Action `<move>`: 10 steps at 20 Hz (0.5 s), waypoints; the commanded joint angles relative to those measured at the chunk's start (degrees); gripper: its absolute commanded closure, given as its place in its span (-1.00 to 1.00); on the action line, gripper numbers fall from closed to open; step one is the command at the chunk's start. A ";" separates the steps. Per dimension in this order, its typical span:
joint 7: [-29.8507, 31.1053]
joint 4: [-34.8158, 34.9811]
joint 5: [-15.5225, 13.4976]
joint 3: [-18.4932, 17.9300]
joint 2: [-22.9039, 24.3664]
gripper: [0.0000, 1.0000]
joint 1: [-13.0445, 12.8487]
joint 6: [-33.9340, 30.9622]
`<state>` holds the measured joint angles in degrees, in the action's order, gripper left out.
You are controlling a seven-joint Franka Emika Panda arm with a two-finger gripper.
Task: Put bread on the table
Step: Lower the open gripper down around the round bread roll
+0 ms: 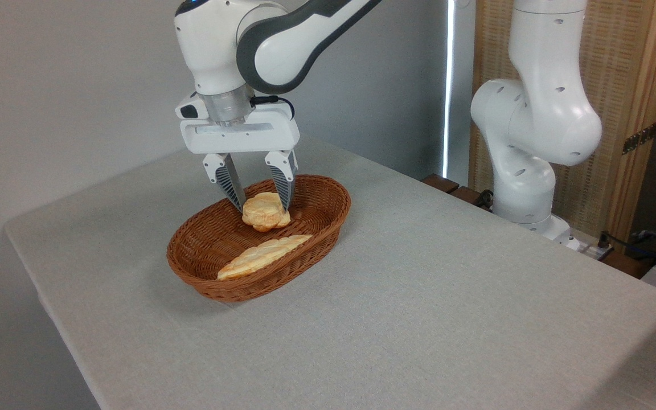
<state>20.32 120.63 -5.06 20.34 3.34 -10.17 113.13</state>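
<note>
The bread (265, 212), a small round golden bun with a paler bumpy top, is in the far half of the brown wicker basket (328, 219). My gripper (262, 208) reaches straight down into the basket. Its two ribbed fingers (229, 183) are at the bun's left and right sides, but it is open, not shut on the bread. I cannot tell whether the bun still touches the basket floor. The table (447, 296) has a light grey fabric surface and carries the basket left of its centre.
A long flat braided bread (262, 256) lies in the near half of the basket. The arm's white base (524, 188) stands at the table's back right edge, with cables (647, 245) beyond it. A wall lies behind and to the left.
</note>
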 commanded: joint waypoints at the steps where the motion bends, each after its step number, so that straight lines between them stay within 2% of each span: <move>1: -0.28 0.31 0.05 0.41 -0.26 0.08 -0.38 0.95; 2: -0.45 0.31 0.05 0.41 -0.26 0.25 -0.38 0.87; 3: -0.54 0.31 0.05 0.41 -0.26 0.29 -0.29 0.69; 10: -0.80 0.31 0.05 0.23 -0.17 0.29 0.06 -0.36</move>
<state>20.22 120.63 -5.05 20.61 3.24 -10.11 113.10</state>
